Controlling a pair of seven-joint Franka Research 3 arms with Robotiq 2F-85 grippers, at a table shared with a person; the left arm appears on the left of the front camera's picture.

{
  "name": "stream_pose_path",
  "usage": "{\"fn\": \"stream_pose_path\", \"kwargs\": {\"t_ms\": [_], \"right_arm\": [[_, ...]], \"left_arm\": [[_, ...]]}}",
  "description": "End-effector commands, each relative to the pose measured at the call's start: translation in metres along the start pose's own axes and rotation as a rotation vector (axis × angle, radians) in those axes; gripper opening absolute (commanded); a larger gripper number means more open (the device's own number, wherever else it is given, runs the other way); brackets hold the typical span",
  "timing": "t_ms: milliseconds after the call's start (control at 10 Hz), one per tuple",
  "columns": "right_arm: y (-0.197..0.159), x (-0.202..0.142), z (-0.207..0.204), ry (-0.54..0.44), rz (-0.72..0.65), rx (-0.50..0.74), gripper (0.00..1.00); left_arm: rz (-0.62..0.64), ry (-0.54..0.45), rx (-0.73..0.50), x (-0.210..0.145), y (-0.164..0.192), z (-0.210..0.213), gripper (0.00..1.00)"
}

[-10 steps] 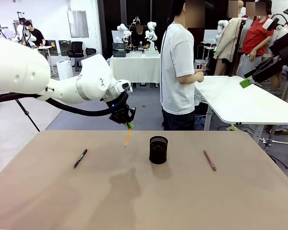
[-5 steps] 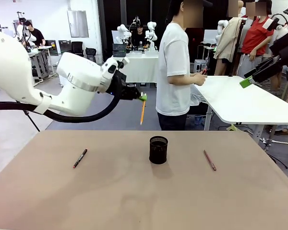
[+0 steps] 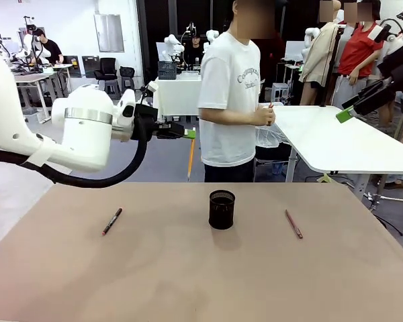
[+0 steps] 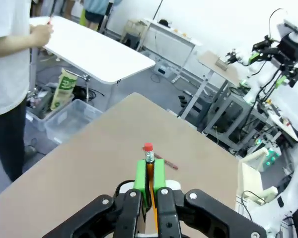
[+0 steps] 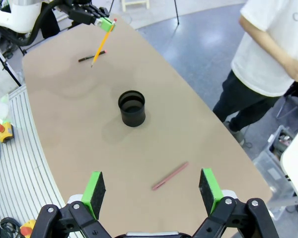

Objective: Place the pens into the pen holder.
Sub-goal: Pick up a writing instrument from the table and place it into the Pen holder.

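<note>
**Front view.** The left tool point(image 3: 190, 134) hangs in the air, left of the pen holder point(image 3: 221, 209) and well above it. Its green pads are pinched tight on the upper end of the orange-yellow pencil point(image 3: 190, 161), which hangs point down, clear of the worktop point(image 3: 188, 282). The pen holder stands upright on the worktop. The black pen with red ends point(image 3: 112, 221) lies flat well to the holder's left. The reddish-brown pen point(image 3: 293, 224) lies flat to the holder's right, apart from it. A person point(image 3: 228, 94) in a white T-shirt stands beyond the far edge, behind the holder.

**Left wrist view.** The two pads meet on the pencil, and its red eraser end pokes out just past them. The reddish-brown pen lies on the worktop beyond.

**Right wrist view.** The right tool point(image 5: 152, 188) looks down from high over the worktop, its fingers spread wide and gripping nothing. The reddish-brown pen lies on the near side of the pen holder, framed between the two fingers. The holder stands mouth up. On its far side the left tool holds the tilted pencil in the air, and the pencil's point shows over the black pen with red ends.
</note>
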State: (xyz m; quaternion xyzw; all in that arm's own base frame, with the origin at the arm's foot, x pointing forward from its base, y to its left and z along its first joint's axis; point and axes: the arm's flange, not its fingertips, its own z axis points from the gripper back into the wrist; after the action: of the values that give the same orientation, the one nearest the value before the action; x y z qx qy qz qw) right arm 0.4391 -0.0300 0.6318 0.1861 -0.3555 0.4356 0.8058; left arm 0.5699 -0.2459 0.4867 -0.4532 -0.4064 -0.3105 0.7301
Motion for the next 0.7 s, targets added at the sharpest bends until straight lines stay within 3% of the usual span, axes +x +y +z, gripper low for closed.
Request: {"fn": "stream_pose_path", "kwargs": {"t_ms": [0,300,400,600], "right_arm": [[0.0,0.001,0.001,-0.008,0.003,0.003,1.0],[0.0,0.001,0.001,-0.008,0.003,0.003,1.0],[0.0,0.001,0.001,-0.008,0.003,0.003,1.0],[0.0,0.001,0.001,-0.008,0.003,0.003,1.0]], "left_arm": [[-0.014,-0.006,-0.024,0.016,-0.005,-0.006,0.0],[-0.017,-0.002,-0.007,0.009,-0.007,-0.006,0.0],[-0.095,-0.032,-0.051,0.019,-0.006,0.013,0.0],[-0.222,-0.197,-0.029,0.026,-0.02,0.048,0.0]]}}
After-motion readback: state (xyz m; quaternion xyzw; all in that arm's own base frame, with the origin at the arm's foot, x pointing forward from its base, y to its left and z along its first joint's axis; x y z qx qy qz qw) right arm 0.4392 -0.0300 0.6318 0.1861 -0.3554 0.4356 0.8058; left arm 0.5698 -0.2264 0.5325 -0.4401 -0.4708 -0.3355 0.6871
